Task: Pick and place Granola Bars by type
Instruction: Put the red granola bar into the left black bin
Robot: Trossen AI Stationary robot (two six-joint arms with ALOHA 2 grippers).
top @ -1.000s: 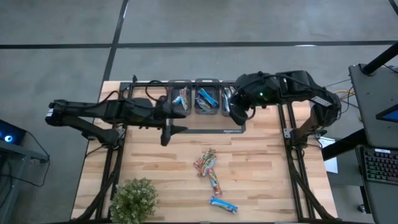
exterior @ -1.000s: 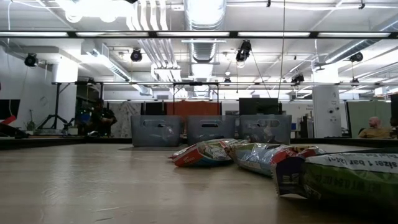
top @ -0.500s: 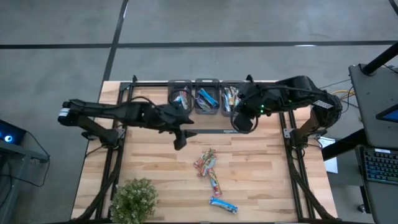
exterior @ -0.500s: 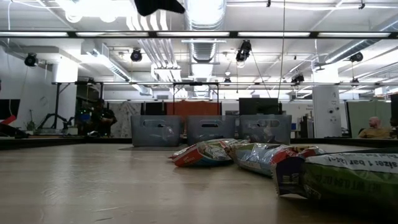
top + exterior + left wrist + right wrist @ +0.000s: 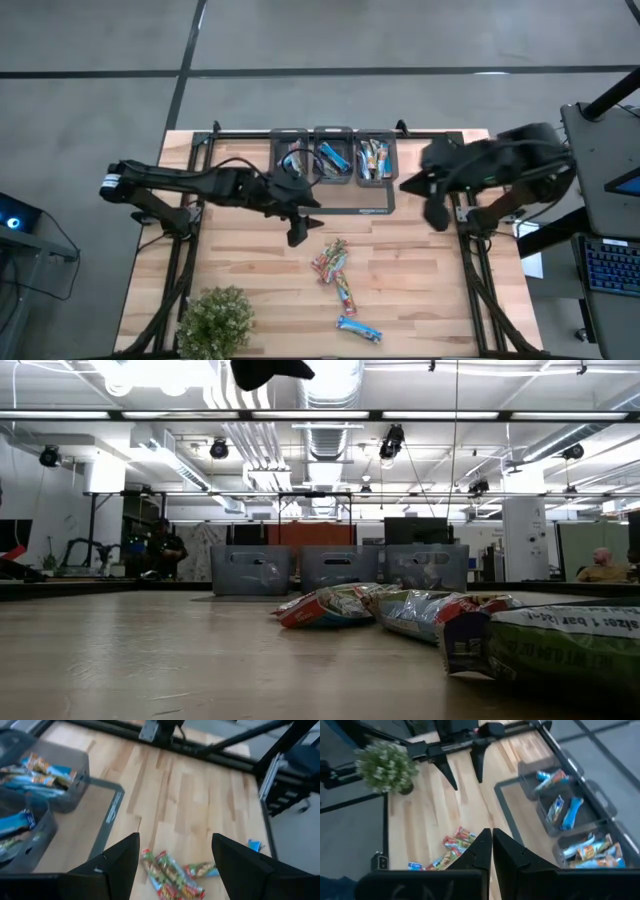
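Left gripper (image 5: 296,236) is part open and empty, just up-left of the heap of shiny multicoloured granola bars (image 5: 333,266) at frame centre. A lone blue-wrapped bar (image 5: 358,329) sits lower. Risk: overlapping bars, so a pinch may lift two types together. Right gripper (image 5: 437,215), pinched shut, moves away from the bins at mid-right. The high and right wrist views show the three grey bins (image 5: 559,810)' contents clearly, probably sorted by colour.

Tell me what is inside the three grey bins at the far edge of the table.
Each of the three grey bins holds wrapped granola bars, blue and multicoloured. What lies under the top bars is covered.
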